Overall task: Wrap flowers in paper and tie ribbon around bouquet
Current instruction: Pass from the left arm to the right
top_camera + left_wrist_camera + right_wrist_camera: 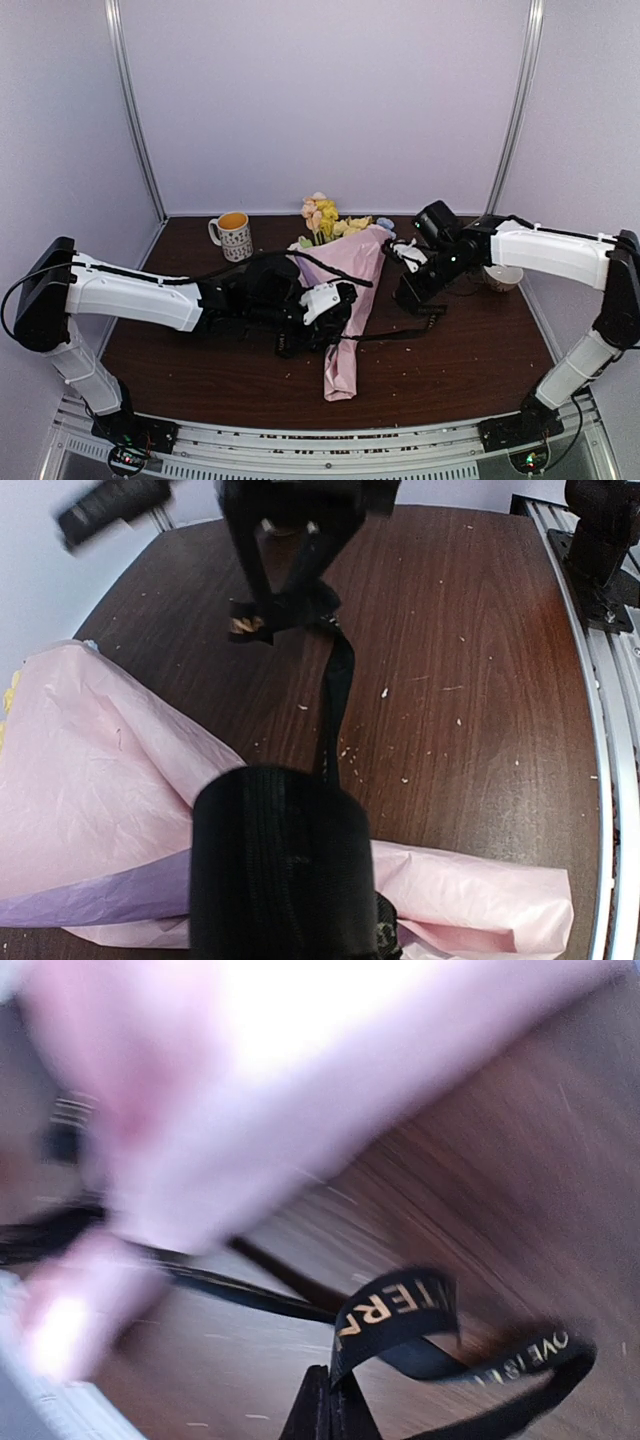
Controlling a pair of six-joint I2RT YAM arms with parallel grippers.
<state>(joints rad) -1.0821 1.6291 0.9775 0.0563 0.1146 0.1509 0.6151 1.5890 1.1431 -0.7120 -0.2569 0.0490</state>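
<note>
The bouquet lies across the table middle, with yellow and peach flowers [325,216] at the far end and pink paper [362,262] tapering toward me. My left gripper [310,325] rests on the cone's middle. Its fingers are hidden in the left wrist view behind a broad black band of ribbon [280,860], and a slack strand [338,680] runs from there to my right gripper [275,615]. That right gripper [412,298] stands just right of the cone. Its fingertips [340,1405] are shut on the gold-lettered ribbon [400,1305]. Paper [90,780] spreads beneath the left wrist.
A white patterned mug [234,236] with an orange inside stands at the back left. A pale bowl [503,277] sits at the right under my right arm. A loose ribbon strand [395,334] lies on the wood. The metal rail [330,450] runs along the near edge.
</note>
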